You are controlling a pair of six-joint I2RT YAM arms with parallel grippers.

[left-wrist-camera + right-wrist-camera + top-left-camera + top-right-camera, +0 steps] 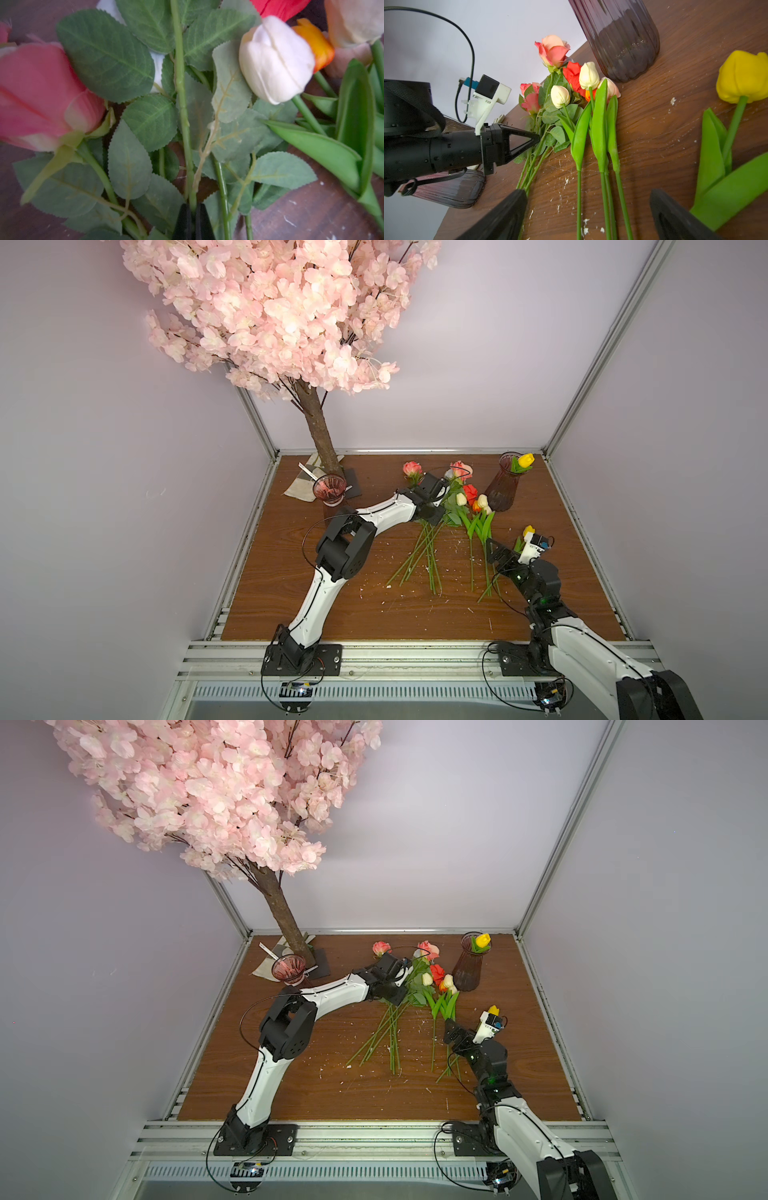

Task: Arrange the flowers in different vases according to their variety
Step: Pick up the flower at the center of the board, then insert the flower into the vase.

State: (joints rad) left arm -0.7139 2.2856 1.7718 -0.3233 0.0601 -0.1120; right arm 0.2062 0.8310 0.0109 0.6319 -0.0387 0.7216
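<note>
The left pincer [193,216] pinches a thin green rose stem [182,108] among serrated leaves [108,60]. The right pincer [586,195] stands spread near blade-leaved tulips [588,75] on the desk [664,124].

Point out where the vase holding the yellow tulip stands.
In both top views that vase stands upright near the far right corner of the table, just right of the pile of loose flowers.

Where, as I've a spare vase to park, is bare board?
Bare: the near strip of board between the arm bases and the stem ends, and the right edge beyond the right claw. Crowded: the middle, where flowers lie between left vase and right vase.
</note>
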